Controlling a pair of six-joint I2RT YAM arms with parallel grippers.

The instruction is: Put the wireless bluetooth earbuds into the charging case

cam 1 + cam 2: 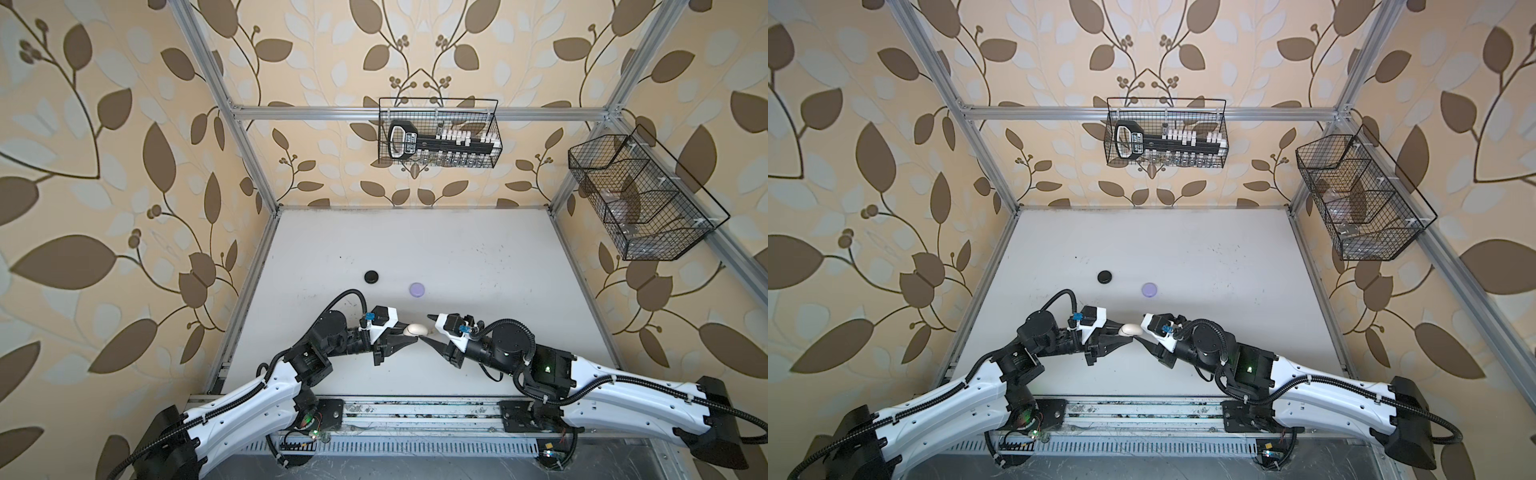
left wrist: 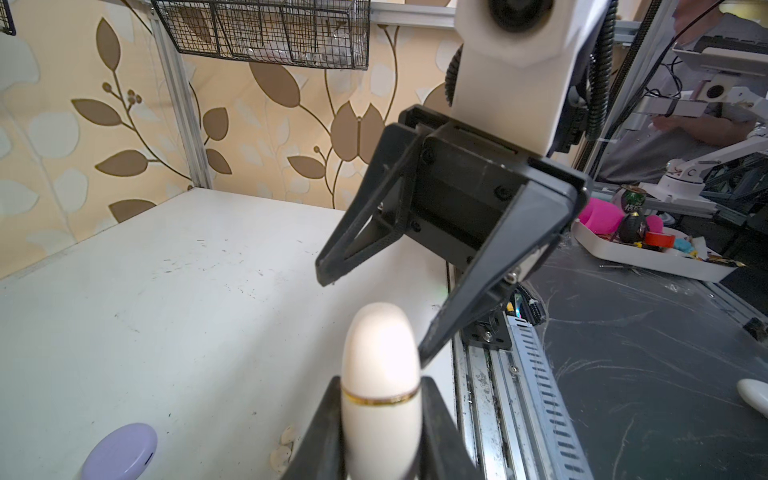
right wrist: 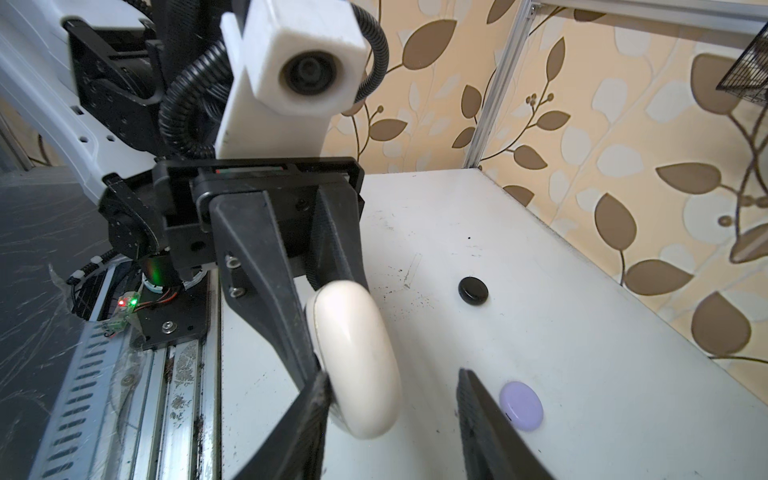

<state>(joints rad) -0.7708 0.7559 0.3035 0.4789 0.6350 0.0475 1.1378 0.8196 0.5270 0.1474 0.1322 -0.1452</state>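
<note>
Black case and lavender case: shut on worktop, contents not visible. Cream case, shut, is pinched by left claw; cream buds are seen loose just beside. Right claw is spread about the case. Opening and insertion judged outstanding.

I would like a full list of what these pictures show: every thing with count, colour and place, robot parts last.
table: one, white, under everything.
cream case: one, cream with gold band, closed, between the arms.
black case: one, black, closed, on the table behind the arms.
lavender case: one, lavender, closed, right of the black case.
earbuds: two seen, cream, on the table near the cream case.
wire baskets: two, black, on the back and right rails.
left end effector: one, black, shut on the cream case.
right end effector: one, black, open around that case.
</note>
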